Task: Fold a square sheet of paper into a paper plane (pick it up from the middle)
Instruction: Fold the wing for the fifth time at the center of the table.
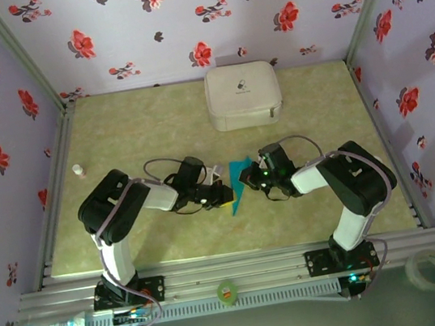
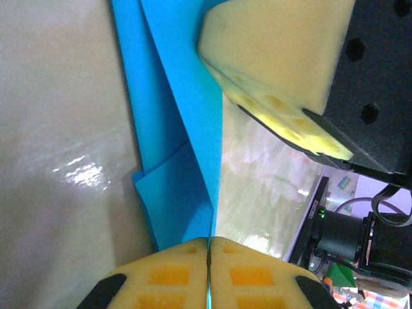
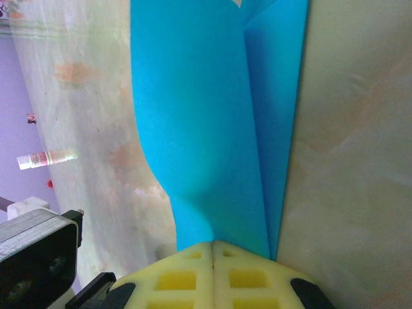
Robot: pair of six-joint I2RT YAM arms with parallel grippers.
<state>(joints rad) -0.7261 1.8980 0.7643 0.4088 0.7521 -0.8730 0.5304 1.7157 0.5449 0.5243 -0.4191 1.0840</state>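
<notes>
The turquoise sheet of paper point(image 1: 238, 186) is folded into a slim pointed shape with layered flaps and lies mid-table between my two grippers. The left gripper point(image 1: 220, 193) is shut on it. In the left wrist view its yellow pads point(image 2: 209, 243) pinch the crease edge of the paper point(image 2: 174, 135), and a thin blue line shows in the seam. My right gripper point(image 1: 247, 177) is shut on the other end. In the right wrist view the paper point(image 3: 206, 109) bulges up into the closed jaws point(image 3: 213, 246). One right finger point(image 2: 277, 58) shows over the paper in the left wrist view.
A white rounded zip case point(image 1: 243, 94) sits at the back of the table. A small white bottle point(image 1: 79, 170) stands near the left wall. A tape roll point(image 1: 426, 268) and a green item point(image 1: 227, 293) lie on the front rail. Flowered walls enclose the table.
</notes>
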